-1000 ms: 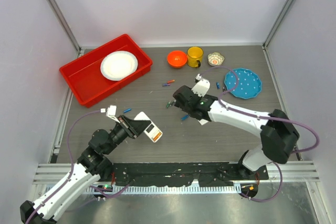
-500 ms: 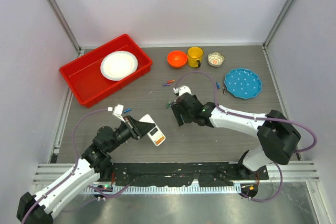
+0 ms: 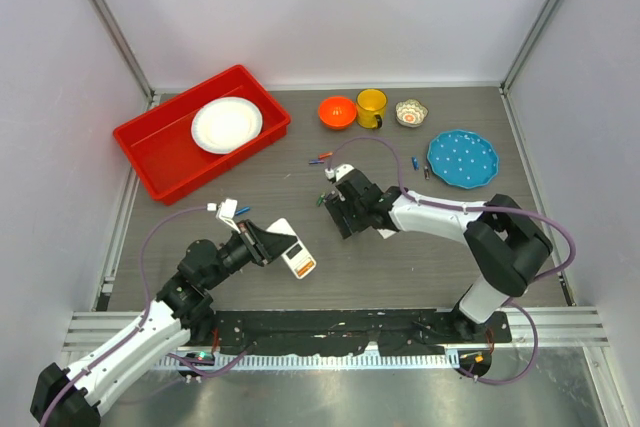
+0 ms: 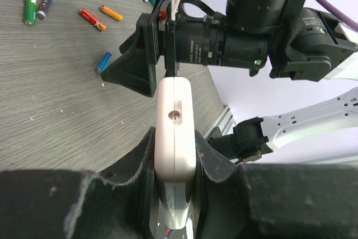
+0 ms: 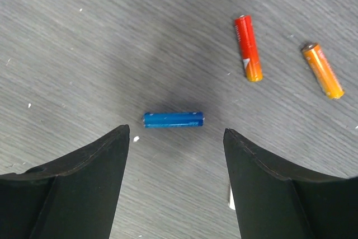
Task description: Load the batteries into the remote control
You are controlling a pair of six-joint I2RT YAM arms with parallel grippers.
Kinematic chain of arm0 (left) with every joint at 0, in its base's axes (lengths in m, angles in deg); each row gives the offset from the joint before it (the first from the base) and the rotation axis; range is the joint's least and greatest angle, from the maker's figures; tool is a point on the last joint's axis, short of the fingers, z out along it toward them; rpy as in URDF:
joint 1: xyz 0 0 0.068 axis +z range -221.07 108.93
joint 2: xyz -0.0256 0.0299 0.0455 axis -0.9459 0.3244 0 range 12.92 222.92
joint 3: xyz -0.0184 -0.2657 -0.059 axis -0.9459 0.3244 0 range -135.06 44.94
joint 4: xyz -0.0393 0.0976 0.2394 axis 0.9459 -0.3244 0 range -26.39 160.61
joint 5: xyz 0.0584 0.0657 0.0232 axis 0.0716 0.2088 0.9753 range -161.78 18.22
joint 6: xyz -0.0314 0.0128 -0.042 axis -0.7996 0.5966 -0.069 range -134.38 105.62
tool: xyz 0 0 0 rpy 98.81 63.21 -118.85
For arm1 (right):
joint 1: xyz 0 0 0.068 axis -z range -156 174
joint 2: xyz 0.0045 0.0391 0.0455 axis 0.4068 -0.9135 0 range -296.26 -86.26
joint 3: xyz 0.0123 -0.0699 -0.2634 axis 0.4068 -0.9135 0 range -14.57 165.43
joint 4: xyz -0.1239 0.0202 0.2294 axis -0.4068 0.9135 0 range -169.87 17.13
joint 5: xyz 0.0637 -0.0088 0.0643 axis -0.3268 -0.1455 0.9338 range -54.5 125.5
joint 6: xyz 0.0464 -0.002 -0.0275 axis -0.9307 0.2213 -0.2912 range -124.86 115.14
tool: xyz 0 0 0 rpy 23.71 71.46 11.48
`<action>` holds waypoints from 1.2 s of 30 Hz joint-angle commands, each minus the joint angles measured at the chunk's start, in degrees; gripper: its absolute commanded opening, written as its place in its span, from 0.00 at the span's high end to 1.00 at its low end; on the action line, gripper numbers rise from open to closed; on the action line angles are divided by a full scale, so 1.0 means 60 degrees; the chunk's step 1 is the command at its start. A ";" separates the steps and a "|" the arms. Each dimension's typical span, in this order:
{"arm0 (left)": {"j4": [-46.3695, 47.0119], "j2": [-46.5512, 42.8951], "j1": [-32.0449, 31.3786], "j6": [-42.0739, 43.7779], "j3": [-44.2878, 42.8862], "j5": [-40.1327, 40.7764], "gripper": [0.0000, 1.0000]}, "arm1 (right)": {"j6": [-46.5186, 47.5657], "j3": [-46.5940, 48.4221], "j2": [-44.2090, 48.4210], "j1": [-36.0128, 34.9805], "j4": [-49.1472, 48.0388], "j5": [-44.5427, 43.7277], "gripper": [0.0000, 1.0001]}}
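Blue battery (image 5: 173, 120) directly beneath wide-open right claw (image 5: 174, 134)

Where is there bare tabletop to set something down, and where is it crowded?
Bare: the strip between the red bin and the orange bowl, and the near stretch between the remote control and the right arm's base. Crowded: loose batteries around the right end effector at centre.

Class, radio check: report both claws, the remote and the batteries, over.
Left claw shut on remote. Right claw open over blue battery, not gripping. Aside: red battery, orange battery; nothing blocking.
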 commanded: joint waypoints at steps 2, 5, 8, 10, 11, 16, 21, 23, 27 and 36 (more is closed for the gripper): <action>0.0617 -0.0024 -0.0025 0.0319 -0.0233 -0.0173 1.00 | 0.0316 0.0550 -0.0278 0.0206 -0.0361 0.0447 0.28; 0.0587 -0.0039 -0.0025 0.0349 -0.0219 -0.0202 1.00 | 0.0331 0.0609 -0.0439 0.0250 -0.0361 0.0506 0.28; 0.0500 -0.0127 -0.0025 0.0407 -0.0233 -0.0188 1.00 | 0.0331 0.0623 -0.0527 0.0265 -0.0361 0.0564 0.30; 0.0426 -0.0215 -0.0025 0.0422 -0.0233 -0.0173 1.00 | 0.0331 0.0609 -0.0527 0.0265 -0.0361 0.0579 0.30; 0.0426 -0.0215 -0.0025 0.0422 -0.0233 -0.0158 1.00 | 0.0331 0.0623 -0.0542 0.0265 -0.0347 0.0565 0.30; 0.0441 -0.0215 -0.0025 0.0407 -0.0204 -0.0158 1.00 | 0.0360 0.0609 -0.0673 0.0265 -0.0317 0.0535 0.32; 0.0441 -0.0259 -0.0025 0.0378 -0.0175 -0.0144 1.00 | 0.0404 0.0594 -0.0863 0.0294 -0.0361 0.0521 0.35; 0.0426 -0.0288 -0.0025 0.0378 -0.0175 -0.0144 1.00 | 0.0433 0.0565 -0.0923 0.0294 -0.0347 0.0550 0.37; 0.0412 -0.0303 -0.0025 0.0378 -0.0160 -0.0129 1.00 | 0.0375 0.0550 -0.0981 0.0338 -0.0361 0.0550 0.39; 0.0411 -0.0317 -0.0025 0.0364 -0.0145 -0.0129 1.00 | 0.0272 0.0433 -0.0762 0.0367 -0.0156 0.0653 0.36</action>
